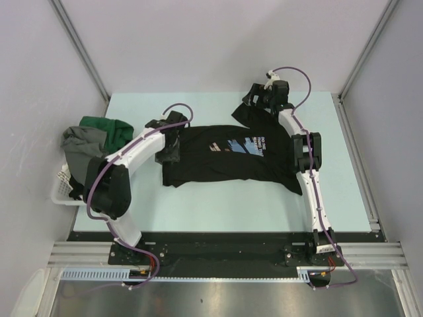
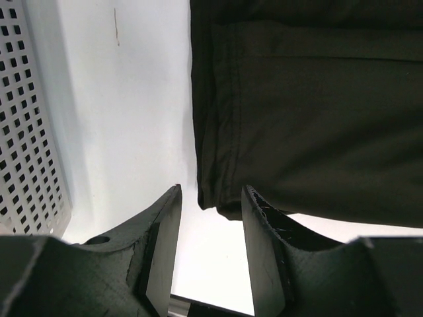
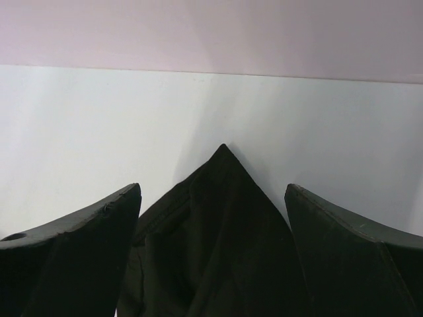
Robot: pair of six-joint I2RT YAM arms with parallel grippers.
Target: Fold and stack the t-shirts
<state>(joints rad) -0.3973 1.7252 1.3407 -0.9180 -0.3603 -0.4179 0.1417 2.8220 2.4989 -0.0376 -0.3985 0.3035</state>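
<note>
From above: black t-shirt [image 1: 225,155] spread flat in the middle of the table [image 1: 218,205], blue-and-white chest print facing up, one sleeve kinked toward the far right. Above its left edge, left gripper [image 1: 170,142]; at the far right sleeve, right gripper [image 1: 254,102]. Heaped over the white basket [image 1: 61,188] at the table's left edge, green t-shirt [image 1: 106,129] and grey t-shirt [image 1: 79,142].

Left wrist: jaws partway apart. Stitched hem corner of the black cloth just beside one finger [image 2: 264,231], unpinched, bare table showing in the gap.

Right wrist: jaws spread wide, a pointed fold of black cloth lying between them, not clamped.
</note>
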